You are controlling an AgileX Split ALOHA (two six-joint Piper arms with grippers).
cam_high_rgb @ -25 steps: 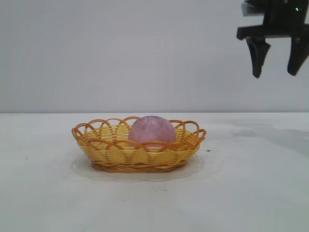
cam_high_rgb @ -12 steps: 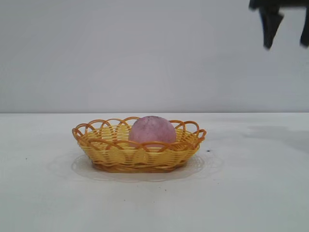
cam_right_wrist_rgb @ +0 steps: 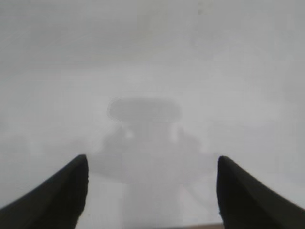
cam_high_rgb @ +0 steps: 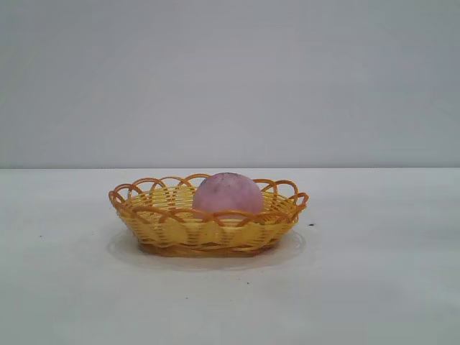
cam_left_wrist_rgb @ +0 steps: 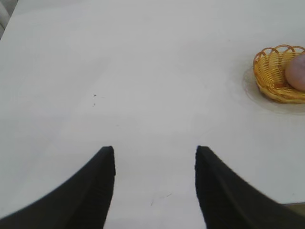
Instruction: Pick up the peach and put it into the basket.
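Mid-worktop, nearer the front edge: basket [cam_high_rgb: 208, 224] sits alone, its looped rim unbroken all round.
Peach: peach [cam_high_rgb: 227, 194] rests inside the basket, right of its middle, the top rising above the rim; nothing touches it.
Same pair from left wrist view: basket [cam_left_wrist_rgb: 275, 76] and peach [cam_left_wrist_rgb: 297, 72] lie off to one side, well apart from the left gripper.
Just changed: a second ago the right gripper hung above the right end of the worktop in the exterior view; half a second ago only its tips showed at the top edge; now it is gone from that view.
Meaning: peach is delivered and released; the task looks done, and the arm is probably retreating.
Right gripper [cam_right_wrist_rgb: 152, 188]: jaws spread wide, nothing between them, only bare white worktop [cam_right_wrist_rgb: 152, 57] and its own shadow below.
Left gripper [cam_left_wrist_rgb: 155, 183]: parked over bare worktop, jaws partly apart, empty.
Writing: no brand, label or lettering readable on anything.
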